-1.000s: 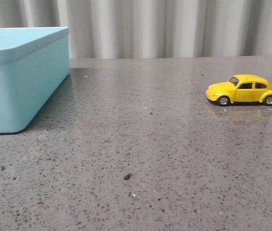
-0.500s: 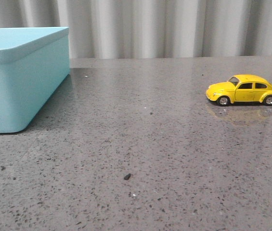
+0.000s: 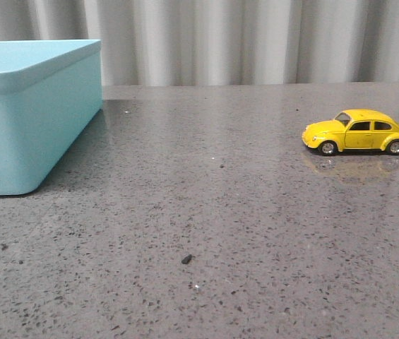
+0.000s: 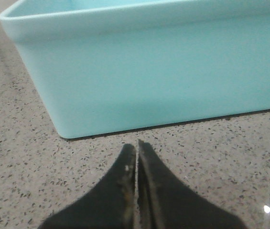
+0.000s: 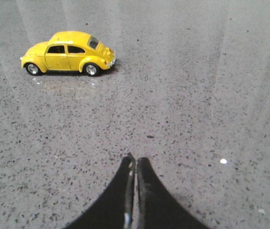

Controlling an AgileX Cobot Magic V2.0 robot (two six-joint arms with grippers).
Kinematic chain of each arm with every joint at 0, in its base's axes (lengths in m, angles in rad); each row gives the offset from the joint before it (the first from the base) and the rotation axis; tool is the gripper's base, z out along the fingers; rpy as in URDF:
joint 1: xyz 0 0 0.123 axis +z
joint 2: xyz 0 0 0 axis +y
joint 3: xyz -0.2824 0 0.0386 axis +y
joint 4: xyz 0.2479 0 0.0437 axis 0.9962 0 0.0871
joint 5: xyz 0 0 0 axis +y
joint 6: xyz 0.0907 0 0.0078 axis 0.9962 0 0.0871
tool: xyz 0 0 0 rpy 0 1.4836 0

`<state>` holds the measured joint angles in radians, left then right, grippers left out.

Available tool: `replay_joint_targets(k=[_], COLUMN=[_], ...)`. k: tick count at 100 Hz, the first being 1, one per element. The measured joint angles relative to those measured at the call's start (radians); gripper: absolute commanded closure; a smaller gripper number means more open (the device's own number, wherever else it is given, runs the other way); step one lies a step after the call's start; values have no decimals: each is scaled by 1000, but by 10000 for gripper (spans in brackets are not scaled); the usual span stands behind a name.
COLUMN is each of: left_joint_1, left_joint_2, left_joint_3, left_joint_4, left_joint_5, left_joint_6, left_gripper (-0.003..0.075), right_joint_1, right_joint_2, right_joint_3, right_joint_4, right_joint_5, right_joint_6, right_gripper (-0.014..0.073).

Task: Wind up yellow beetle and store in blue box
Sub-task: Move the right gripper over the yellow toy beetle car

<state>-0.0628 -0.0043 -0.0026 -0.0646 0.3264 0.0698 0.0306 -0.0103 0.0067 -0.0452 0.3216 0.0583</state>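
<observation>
The yellow beetle [image 3: 357, 131] stands on its wheels on the grey speckled table at the right, side-on, nose to the left. It also shows in the right wrist view [image 5: 68, 53], well ahead of my right gripper [image 5: 135, 162], which is shut and empty. The blue box [image 3: 22, 113] stands at the far left, open on top. In the left wrist view its wall [image 4: 163, 71] spans the upper half of the picture, just ahead of my left gripper [image 4: 136, 145], which is shut and empty. Neither gripper shows in the front view.
A small dark speck [image 3: 186, 259] lies on the table [image 3: 206, 205] near the front middle. A grey corrugated wall [image 3: 255, 39] runs behind the table's back edge.
</observation>
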Motion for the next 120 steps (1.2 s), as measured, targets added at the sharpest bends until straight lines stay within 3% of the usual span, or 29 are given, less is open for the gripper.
replay_joint_targets(k=[37,66,120], left_joint_1=[0,0,0], left_joint_2=[0,0,0], left_joint_3=[0,0,0], left_joint_4=[4,4,5], left_joint_5=[0,0,-5], left_joint_6=[0,0,0], left_gripper=[741,741,741], right_joint_1=[0,0,0], right_joint_2=[0,0,0], right_joint_3=[2,2,2], right_joint_4=[2,156,210], right_joint_5=[-72,-217,-261], right_joint_6=[2,2,2], right_gripper=[635,635,635])
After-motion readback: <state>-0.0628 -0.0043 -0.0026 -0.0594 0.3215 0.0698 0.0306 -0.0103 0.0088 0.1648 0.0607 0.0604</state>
